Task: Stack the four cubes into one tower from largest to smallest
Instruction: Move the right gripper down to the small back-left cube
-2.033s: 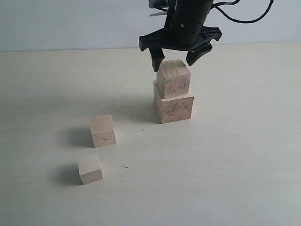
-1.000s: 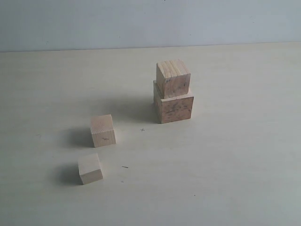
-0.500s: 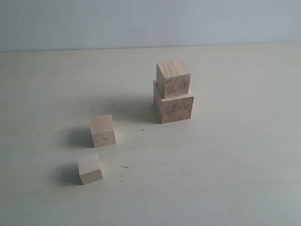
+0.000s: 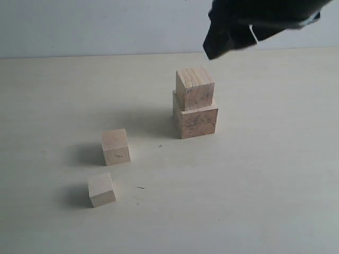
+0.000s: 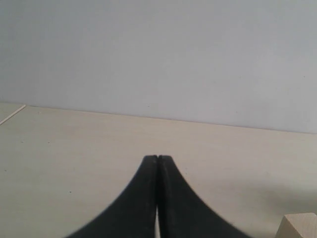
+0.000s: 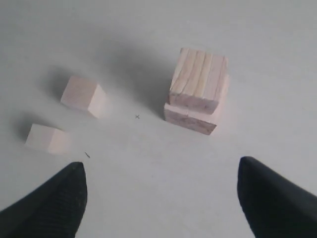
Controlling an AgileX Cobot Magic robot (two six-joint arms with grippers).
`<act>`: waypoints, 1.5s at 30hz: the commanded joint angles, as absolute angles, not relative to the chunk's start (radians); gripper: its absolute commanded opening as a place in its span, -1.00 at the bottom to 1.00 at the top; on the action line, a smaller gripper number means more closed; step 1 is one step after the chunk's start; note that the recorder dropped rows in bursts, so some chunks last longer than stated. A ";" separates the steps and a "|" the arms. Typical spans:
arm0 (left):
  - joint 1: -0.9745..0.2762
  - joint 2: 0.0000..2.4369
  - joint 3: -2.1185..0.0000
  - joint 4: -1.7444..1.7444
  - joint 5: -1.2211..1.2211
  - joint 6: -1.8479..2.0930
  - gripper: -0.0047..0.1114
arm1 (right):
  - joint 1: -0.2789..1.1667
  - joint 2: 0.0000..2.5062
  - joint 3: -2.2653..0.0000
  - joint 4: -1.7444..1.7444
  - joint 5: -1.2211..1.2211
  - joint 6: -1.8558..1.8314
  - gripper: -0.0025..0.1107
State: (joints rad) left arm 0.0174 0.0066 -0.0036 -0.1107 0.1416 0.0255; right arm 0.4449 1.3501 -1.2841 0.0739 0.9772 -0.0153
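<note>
On the surface [image 4: 254, 180] you have the second cube [image 4: 195, 88] sitting on the largest cube [image 4: 195, 123], and two small cubes [image 4: 116, 147] [image 4: 101, 189] lying separately, well apart from that pair: four in all. Your right gripper [image 6: 159, 163] hangs spread above them, holding nothing; your left gripper [image 5: 157, 158] is pressed together.

Stacked pair [image 4: 195, 108] mid-table, loose cube [image 4: 115, 147], smaller cube [image 4: 101, 189], open table [image 4: 254, 185] between

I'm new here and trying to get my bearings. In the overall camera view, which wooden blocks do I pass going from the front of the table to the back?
Smallest block → slightly bigger block → farthest back, the striped block sitting on top of the biggest block.
</note>
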 commanded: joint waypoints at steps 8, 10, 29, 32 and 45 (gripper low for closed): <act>0.011 0.000 0.000 -0.116 0.141 0.023 -0.92 | 0.663 1.321 -1.063 0.289 0.780 -0.595 0.43; 0.011 0.000 0.000 -0.116 0.141 0.023 -0.92 | 0.703 1.343 -1.063 0.310 0.748 -0.656 0.43; 0.011 0.000 0.000 -0.116 0.141 0.024 -0.92 | 0.764 1.821 -1.464 0.361 0.892 -0.973 0.43; 0.011 0.000 0.000 -0.116 0.141 0.024 -0.92 | 0.747 1.915 -1.558 0.361 0.950 -1.039 0.43; 0.011 0.000 0.000 -0.116 0.141 0.023 -0.92 | 0.666 2.226 -1.817 0.315 0.935 -1.098 0.43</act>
